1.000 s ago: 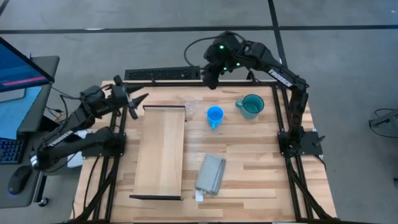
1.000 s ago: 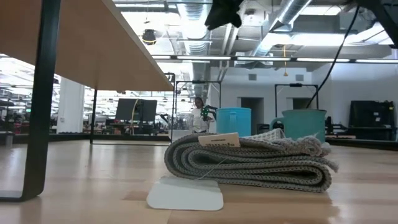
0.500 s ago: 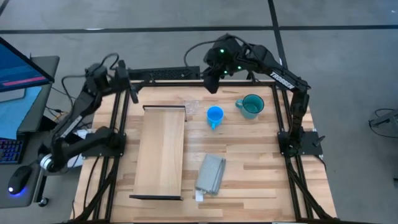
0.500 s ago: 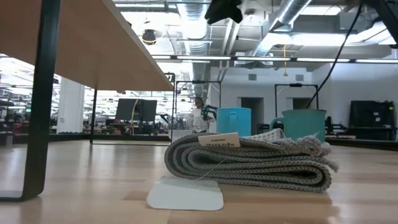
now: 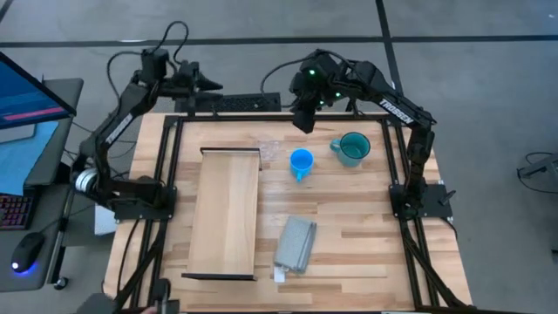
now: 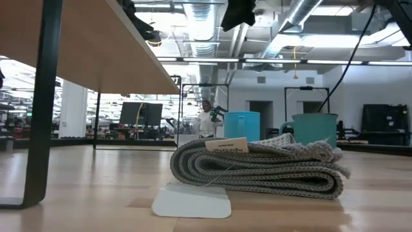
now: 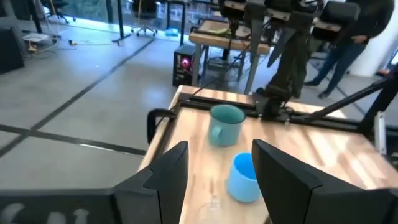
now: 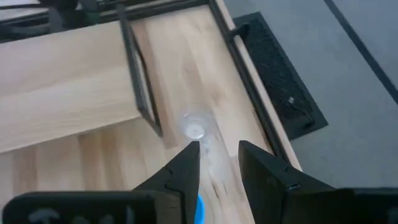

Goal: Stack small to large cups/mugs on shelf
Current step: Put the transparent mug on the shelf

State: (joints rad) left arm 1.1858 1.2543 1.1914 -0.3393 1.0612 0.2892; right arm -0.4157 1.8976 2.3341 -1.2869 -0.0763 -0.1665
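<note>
High view, your stock: clear plastic cup (image 5: 272, 152) beside the pale wood shelf (image 5: 225, 214)'s far end; glossy blue mug (image 5: 301, 162), teal mug (image 5: 352, 149), ribbed grey cloth (image 5: 296, 243). Both pincers apart, empty. Left gripper (image 5: 209, 85) has swung beyond the table; right gripper (image 5: 302, 120) edged nearer the cup.

1. The shelf (image 5: 225, 212), left of centre, was pale, smooth matt wood.
2. The tabletop (image 5: 349, 222) showed slatted, grained wood.
3. The folded cloth (image 6: 257, 169), centre frame, looked coarse, ribbed knit.
4. The small cup (image 8: 195, 125) appeared clear and glossy.
</note>
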